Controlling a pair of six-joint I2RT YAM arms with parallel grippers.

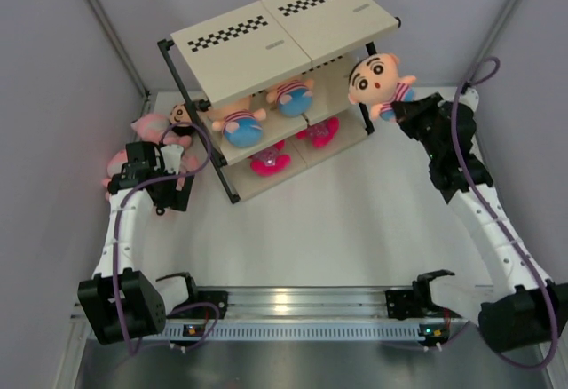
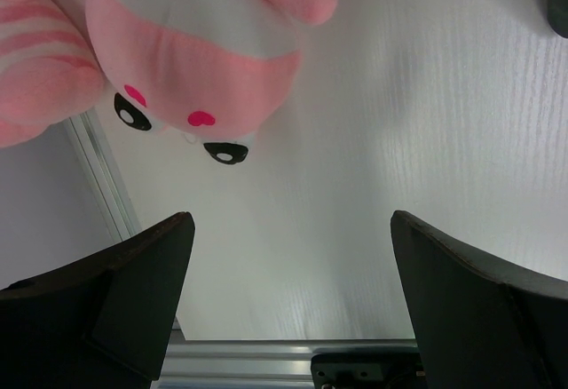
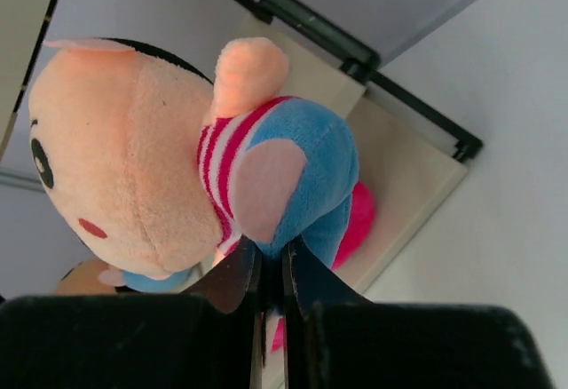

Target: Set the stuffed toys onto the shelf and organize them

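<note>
My right gripper (image 1: 399, 105) (image 3: 271, 249) is shut on the blue bottom of a boy doll (image 1: 374, 80) (image 3: 177, 158) and holds it in the air at the right end of the shelf (image 1: 284, 29), level with its upper boards. Two more striped dolls (image 1: 240, 121) (image 1: 293, 96) lie on the middle board, and pink toys (image 1: 269, 160) (image 1: 319, 130) lie on the bottom board. On the table left of the shelf lie pink stuffed toys (image 1: 146, 130) (image 2: 195, 51) and a dark-haired doll (image 1: 182, 115). My left gripper (image 1: 169, 189) (image 2: 291, 220) hangs open beside them, holding nothing.
The shelf (image 3: 417, 167) stands at an angle at the back of the white table (image 1: 355, 220). Grey walls close in on the left and right sides. A metal rail (image 1: 302, 300) (image 2: 266, 353) with the arm bases runs along the near edge.
</note>
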